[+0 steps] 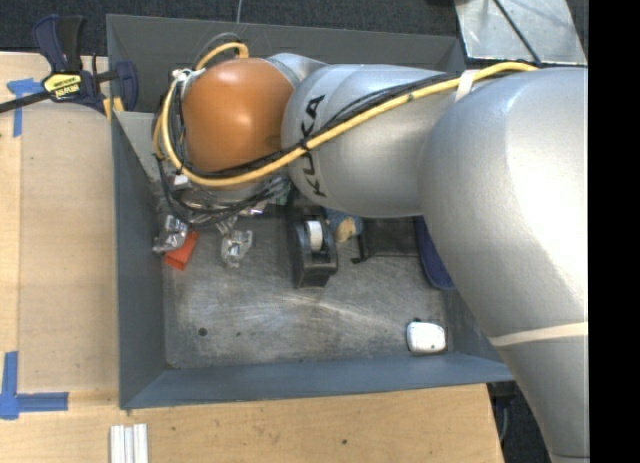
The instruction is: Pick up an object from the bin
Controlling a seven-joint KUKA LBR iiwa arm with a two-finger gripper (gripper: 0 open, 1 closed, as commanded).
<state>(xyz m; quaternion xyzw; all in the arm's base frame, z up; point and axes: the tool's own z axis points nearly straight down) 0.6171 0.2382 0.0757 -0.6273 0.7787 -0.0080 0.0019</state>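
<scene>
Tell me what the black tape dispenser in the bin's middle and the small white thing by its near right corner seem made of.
Black tape dispenser: probably moulded plastic with a matt finish, as it is evenly dark with crisp formed edges. Small white thing: likely smooth hard plastic, being rounded and evenly bright, though it is too small to be sure.

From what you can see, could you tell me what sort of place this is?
Probably a robotics lab's grasping test cell: a KUKA arm reaches into a grey metal bin holding a few loose items, such as a black tape dispenser and a small white object.
</scene>
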